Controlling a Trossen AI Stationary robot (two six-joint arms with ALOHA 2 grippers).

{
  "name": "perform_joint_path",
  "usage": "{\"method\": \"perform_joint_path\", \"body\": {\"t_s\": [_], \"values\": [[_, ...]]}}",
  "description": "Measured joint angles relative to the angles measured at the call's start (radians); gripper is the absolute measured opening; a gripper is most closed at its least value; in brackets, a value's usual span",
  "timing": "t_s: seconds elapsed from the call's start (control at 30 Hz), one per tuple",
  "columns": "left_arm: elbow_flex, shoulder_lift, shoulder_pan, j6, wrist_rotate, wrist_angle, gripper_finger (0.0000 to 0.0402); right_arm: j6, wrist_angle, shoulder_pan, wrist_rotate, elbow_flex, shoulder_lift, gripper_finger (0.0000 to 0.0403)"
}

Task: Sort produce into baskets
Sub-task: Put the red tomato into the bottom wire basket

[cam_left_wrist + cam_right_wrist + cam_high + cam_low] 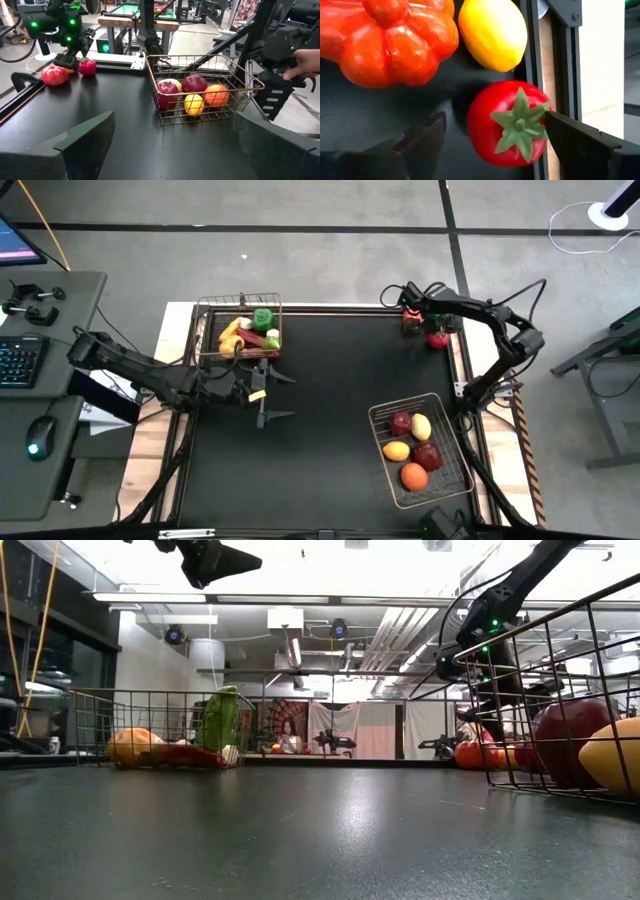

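My right gripper (412, 320) is open at the table's far right corner. In the right wrist view its fingers (427, 135) stand on either side of a red tomato (507, 125) with a green calyx. A yellow lemon (492, 32) and a red-orange pepper (395, 42) lie beside the tomato. The tomato also shows in the high view (437, 339). My left gripper (290, 397) is open and empty above the table, near the far-left basket (240, 330), which holds vegetables. A second basket (420, 450) at the near right holds several fruits.
A raised rail (532, 60) runs along the table's right edge, right next to the tomato and lemon. The bare black mat (320, 440) lies between the two baskets. A person's hand (306, 61) shows beyond the table's near side. A desk with a keyboard (20, 360) stands to the left.
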Motion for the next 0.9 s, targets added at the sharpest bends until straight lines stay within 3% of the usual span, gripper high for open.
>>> {"method": "perform_joint_path", "body": {"t_s": [0.5, 0.9], "values": [[0.000, 0.000, 0.000, 0.002, 0.000, -0.037, 0.0392, 0.194, 0.051, 0.036, 0.055, -0.065, 0.000, 0.0333], [0.000, 0.000, 0.000, 0.012, 0.000, -0.037, 0.0392, 0.099, 0.056, 0.051, -0.033, -0.061, 0.124, 0.0332]]}}
